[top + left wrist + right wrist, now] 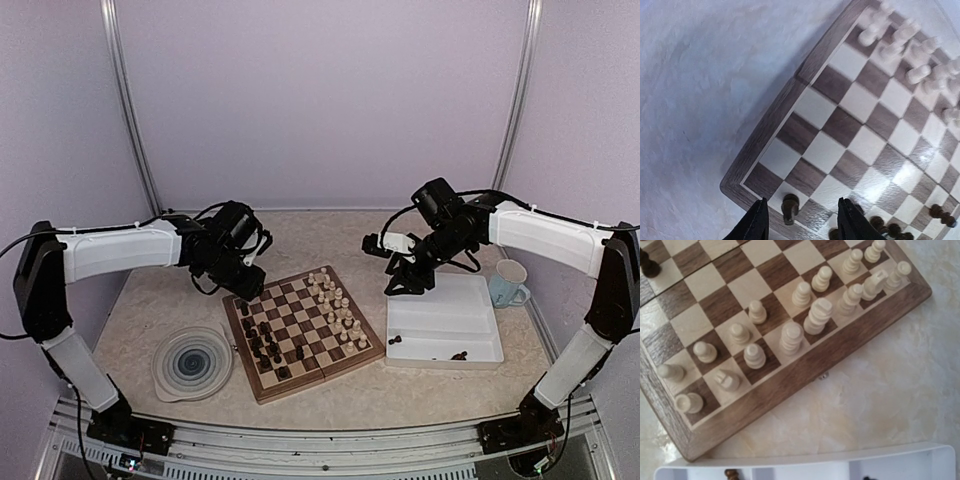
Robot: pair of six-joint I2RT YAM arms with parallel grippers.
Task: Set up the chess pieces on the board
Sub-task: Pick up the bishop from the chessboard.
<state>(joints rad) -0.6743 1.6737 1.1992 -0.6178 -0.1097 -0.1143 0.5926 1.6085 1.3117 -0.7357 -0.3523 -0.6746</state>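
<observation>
Board: square wooden chessboard (300,335) with dark brown and light tan squares, set at an angle on the marbled beige bench (150,310), between the two arms.
Pale set: cream wooden chess pieces (335,305) are lined up in two rows along the chessboard's right side; both rows are seen filled in the right wrist view.
Dark set: dark brown wooden chess pieces (262,342) are spread over the left side of the chessboard, way less tidy. A few strays (397,340) are seen lying in the tray.
Left arm: left gripper (802,202) is held low over the chessboard's far left corner, fingers (759,222) apart. One small dark piece (790,207) is seen standing between them on a light edge square near the corner, touched by neither as far as can be told.
Right arm: right gripper (405,283) is hung over the tray's far left corner. Spread or closed can't be told from above, and its fingers aren't caught by its own camera.
Tray: white rectangular three-compartment plastic tray (470,310), just right of the chessboard.
Other stuff: round plate with a blue swirl (192,362) just left of the chessboard; pale blue mug (508,283) by the tray's far right corner.
</observation>
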